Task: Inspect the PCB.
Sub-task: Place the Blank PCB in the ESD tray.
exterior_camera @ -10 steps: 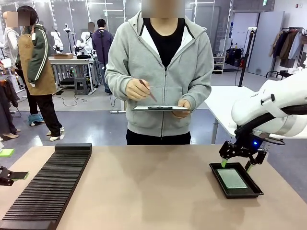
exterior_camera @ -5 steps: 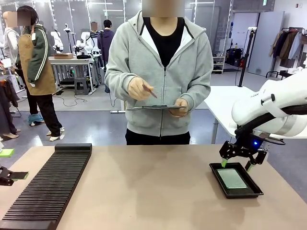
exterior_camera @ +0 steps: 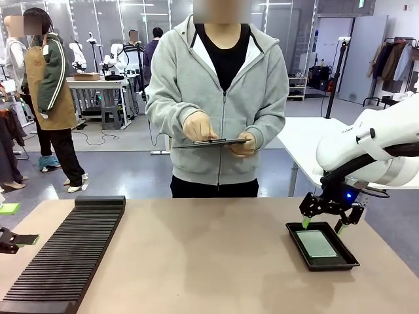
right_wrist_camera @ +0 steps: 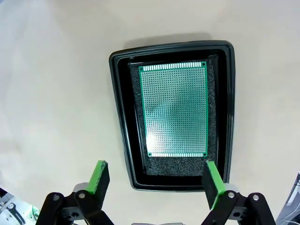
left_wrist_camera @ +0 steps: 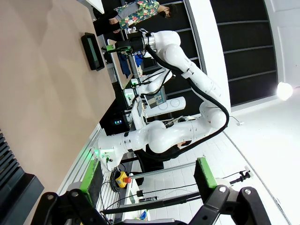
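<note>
Leftmost, your left gripper sits wide open, holding nothing. Farther right, your right gripper hovers wide open and empty above the flat green dotted PCB, lying inside a shallow black plastic tray.

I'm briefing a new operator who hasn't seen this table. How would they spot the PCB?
Look to the table's right side, under the right arm's open jaws, for the shallow black tray. The PCB lies flat inside it: a thin green board with a pale dotted-grid face.
</note>
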You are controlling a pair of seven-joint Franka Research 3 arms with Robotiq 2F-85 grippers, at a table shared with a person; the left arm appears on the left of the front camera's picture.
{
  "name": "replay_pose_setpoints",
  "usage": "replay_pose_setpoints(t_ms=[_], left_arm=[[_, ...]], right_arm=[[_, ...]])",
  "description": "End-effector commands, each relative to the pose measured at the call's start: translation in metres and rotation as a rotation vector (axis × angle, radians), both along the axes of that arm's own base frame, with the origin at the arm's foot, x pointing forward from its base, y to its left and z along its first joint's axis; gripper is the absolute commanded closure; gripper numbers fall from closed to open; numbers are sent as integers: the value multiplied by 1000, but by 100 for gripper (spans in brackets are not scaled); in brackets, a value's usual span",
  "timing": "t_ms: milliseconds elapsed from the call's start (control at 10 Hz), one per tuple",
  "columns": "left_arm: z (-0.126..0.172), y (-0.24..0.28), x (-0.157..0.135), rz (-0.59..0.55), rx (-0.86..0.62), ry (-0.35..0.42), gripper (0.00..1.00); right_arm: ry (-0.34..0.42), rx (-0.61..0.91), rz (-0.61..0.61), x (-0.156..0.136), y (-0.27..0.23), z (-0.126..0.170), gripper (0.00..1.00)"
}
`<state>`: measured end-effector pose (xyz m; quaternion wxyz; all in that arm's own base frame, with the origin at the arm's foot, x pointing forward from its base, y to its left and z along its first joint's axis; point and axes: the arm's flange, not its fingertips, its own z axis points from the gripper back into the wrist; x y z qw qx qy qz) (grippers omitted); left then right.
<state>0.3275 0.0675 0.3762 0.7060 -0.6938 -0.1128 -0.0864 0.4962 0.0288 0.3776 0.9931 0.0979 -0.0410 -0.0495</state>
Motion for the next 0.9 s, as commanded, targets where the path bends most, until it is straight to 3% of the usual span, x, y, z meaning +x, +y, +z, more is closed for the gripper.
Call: replay_pose_setpoints(t_ms=[0, 800], left_arm=[[1, 0, 0, 3, 3, -3, 0], [1, 0, 0, 3, 3, -3, 0]], right_arm=[[-3, 4, -1, 0, 0, -1, 0], [-3, 4, -1, 0, 0, -1, 0]])
